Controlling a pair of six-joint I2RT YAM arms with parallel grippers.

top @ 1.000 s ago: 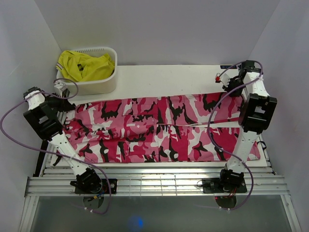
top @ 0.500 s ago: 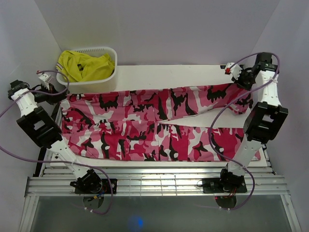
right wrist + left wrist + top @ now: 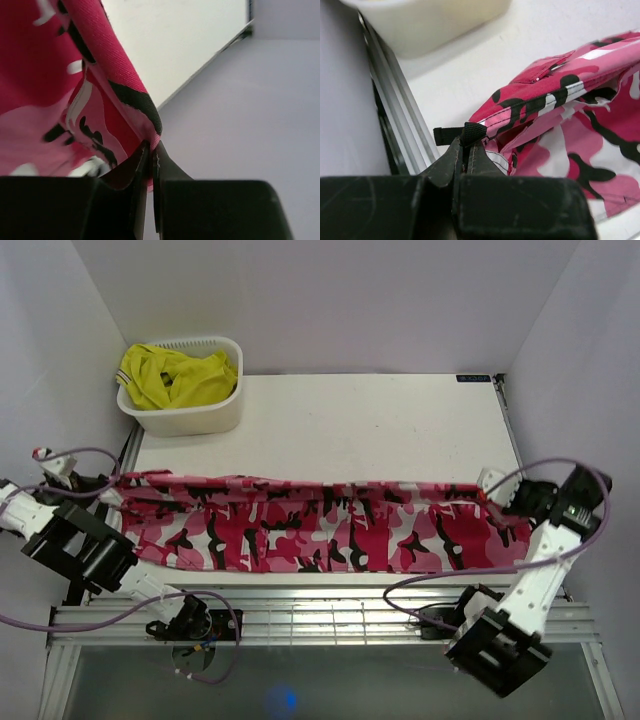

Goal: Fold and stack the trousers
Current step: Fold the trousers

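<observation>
Now my left gripper (image 3: 466,145) and right gripper (image 3: 151,146) each pinch an end of the trousers (image 3: 320,530), stretched along the near side of the table (image 3: 380,430), mid lengthwise fold; next, I'd lower evenly and release.

trousers (image 3: 320,530): spread left to right along table's (image 3: 360,430) near edge
basket (image 3: 215,412): far left corner, behind trousers
garment (image 3: 170,375): in basket

The trousers (image 3: 320,535) no longer lie spread wide. Their far edge has been carried toward the near side, leaving a narrow doubled band along the front of the table (image 3: 350,425). The left gripper (image 3: 468,142) has drawn back from the basket (image 3: 185,410) and the right gripper (image 3: 151,145) from the far corner, each now at one end of the band.
</observation>
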